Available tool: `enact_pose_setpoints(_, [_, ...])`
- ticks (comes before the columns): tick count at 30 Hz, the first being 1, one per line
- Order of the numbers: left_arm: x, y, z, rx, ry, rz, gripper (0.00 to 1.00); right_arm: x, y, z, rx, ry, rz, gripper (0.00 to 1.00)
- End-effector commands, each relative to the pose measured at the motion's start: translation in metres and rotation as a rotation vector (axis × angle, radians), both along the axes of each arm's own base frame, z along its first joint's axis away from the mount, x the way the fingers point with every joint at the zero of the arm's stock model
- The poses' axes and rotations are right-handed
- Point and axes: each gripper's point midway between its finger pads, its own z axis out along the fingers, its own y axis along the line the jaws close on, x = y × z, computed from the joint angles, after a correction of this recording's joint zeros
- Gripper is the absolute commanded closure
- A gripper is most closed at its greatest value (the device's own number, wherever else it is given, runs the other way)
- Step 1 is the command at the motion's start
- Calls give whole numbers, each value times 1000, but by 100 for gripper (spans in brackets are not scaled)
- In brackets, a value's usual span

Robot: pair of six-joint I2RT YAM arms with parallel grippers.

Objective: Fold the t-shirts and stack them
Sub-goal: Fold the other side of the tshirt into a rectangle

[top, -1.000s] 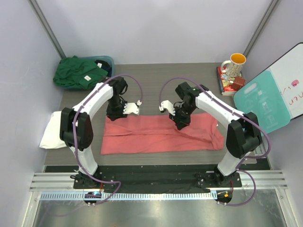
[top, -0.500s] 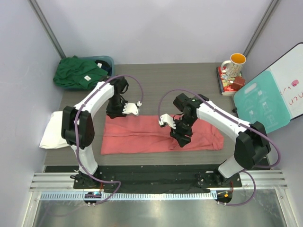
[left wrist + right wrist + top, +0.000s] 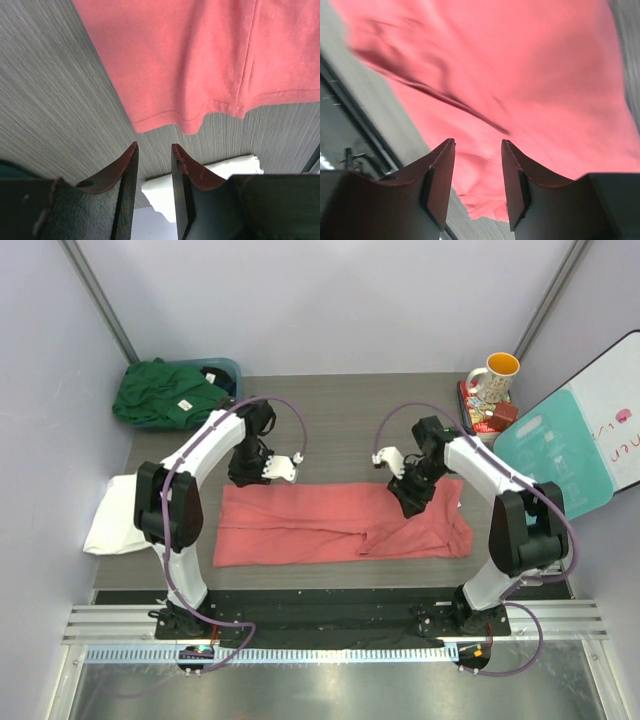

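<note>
The coral-red t-shirt (image 3: 340,523) is lying as a long band on the surface (image 3: 330,420), seemingly so that each arm can take one end for the next fold. The left claw (image 3: 154,146) is hovering with its fingers narrowly apart and empty, the shirt's hemmed corner just ahead of its tips. The right claw (image 3: 478,142), likewise apart and empty, is hanging above rumpled cloth that is spreading out ahead of and beneath it.

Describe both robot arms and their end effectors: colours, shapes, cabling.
Both the left arm and right arm have white shells with black joints. A purple cable loops along each. The left end effector and right end effector each have two dark, tapered fingers with reddish-brown inner faces.
</note>
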Motion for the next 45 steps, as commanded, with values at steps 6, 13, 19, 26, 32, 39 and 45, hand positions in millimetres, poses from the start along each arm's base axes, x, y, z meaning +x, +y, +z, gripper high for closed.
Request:
enact_pose_setpoints(6, [-5, 0, 22, 10, -7, 13, 67, 16, -28, -28, 4, 38, -74, 55])
enact_pose_setpoints(13, [-3, -4, 23, 12, -12, 17, 67, 17, -34, -41, 27, 71, -114, 56])
enact_pose_setpoints(19, [1, -3, 21, 24, -11, 14, 67, 4, -36, -52, 26, 115, -101, 59])
enact_pose_setpoints(26, [7, -6, 20, 22, -10, 6, 67, 1, -35, -52, 26, 123, -108, 78])
enact_pose_setpoints(32, [9, -6, 18, 23, -9, 2, 67, 5, -36, -43, 22, 92, -109, 99])
enact_pose_setpoints(39, [9, -5, 18, 30, -11, -3, 67, -15, -27, -3, 43, 67, -52, 99])
enact_pose_setpoints(45, [11, -7, 17, 25, -7, -11, 67, -62, -23, 29, 41, 55, 53, 99])
